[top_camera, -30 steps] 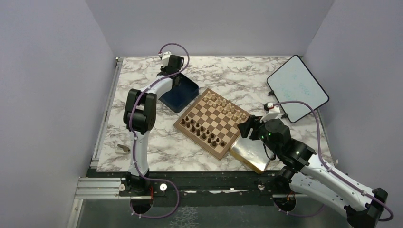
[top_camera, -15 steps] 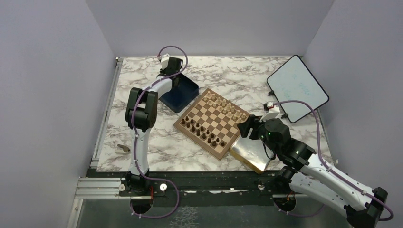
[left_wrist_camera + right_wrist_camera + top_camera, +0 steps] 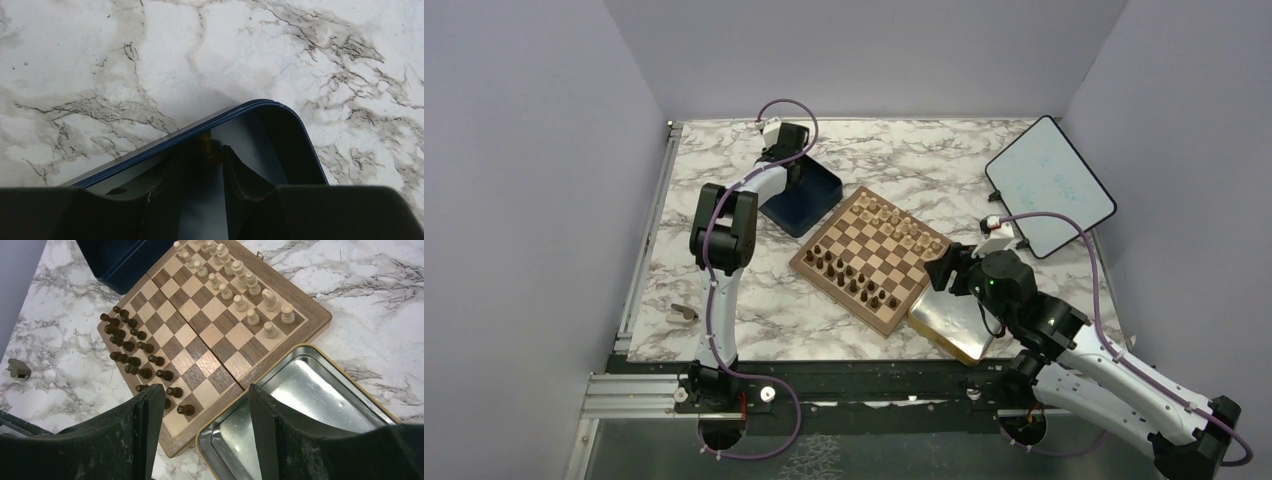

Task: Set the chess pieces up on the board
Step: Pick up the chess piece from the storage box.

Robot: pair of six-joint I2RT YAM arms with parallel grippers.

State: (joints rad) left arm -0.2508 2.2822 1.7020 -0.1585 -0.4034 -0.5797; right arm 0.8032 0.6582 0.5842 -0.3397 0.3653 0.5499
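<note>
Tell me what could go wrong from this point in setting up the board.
1. The left gripper sits in a corner of the blue box with a small brown thing at its fingertips; the grip is unclear, so it may slip, or the fingers may catch the wall.
2. The right gripper hangs open over the board edge beside the tray; coming down, it could topple the nearest dark pieces.
</note>
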